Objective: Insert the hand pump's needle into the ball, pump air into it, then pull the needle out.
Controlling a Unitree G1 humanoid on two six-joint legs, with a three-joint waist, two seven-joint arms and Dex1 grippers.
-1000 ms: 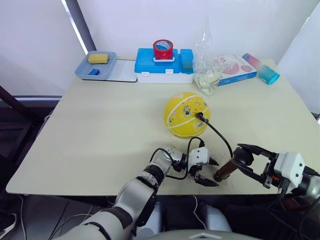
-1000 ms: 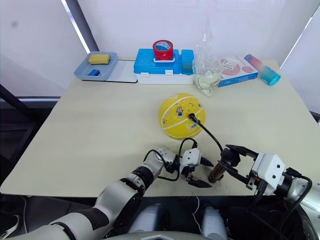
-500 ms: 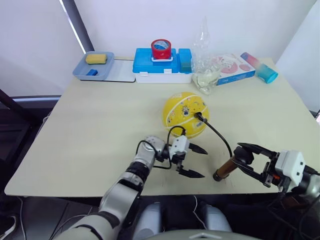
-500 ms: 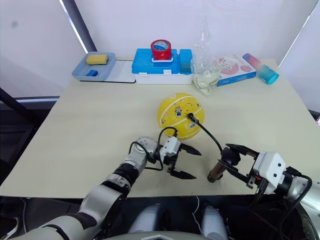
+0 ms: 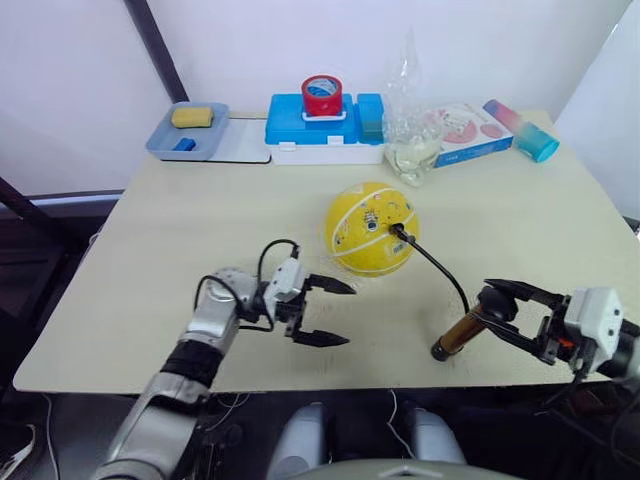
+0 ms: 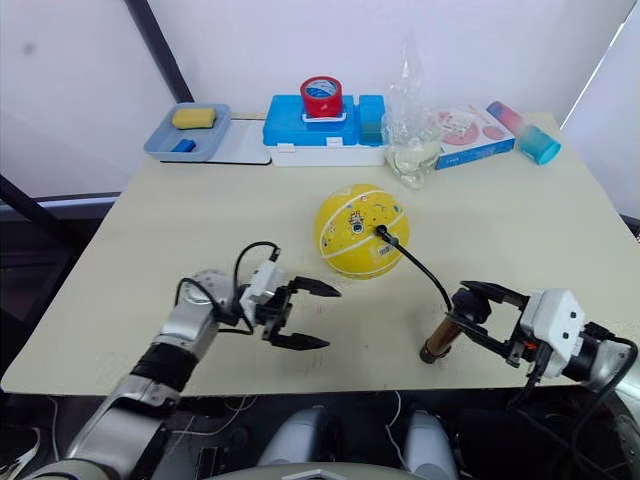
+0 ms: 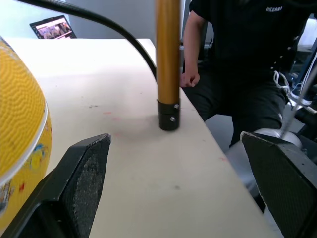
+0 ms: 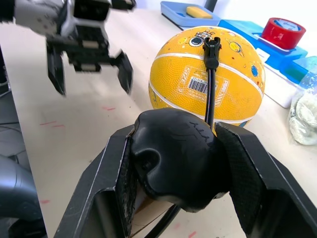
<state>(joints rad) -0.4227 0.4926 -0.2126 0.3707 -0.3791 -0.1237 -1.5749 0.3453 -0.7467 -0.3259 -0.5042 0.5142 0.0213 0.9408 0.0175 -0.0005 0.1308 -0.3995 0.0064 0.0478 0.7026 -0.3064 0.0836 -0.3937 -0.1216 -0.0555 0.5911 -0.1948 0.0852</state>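
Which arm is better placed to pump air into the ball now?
The right: the right gripper is shut on the hand pump's handle, with the hose running to the ball. The left gripper is open, beside the ball.

We see the table (image 5: 200, 230) in bright, even light; the shadows on it are soft and faint; the white wall (image 5: 500, 40) behind is nearly washed out; near the left wrist camera the fingers (image 7: 84, 173) look blurred.

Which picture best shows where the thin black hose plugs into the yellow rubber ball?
The right wrist view: the black needle fitting sits on top of the yellow rubber ball, seen close. Both eye views show it small and far off. The left wrist view shows the ball's side and some thin black hose, not the joint.
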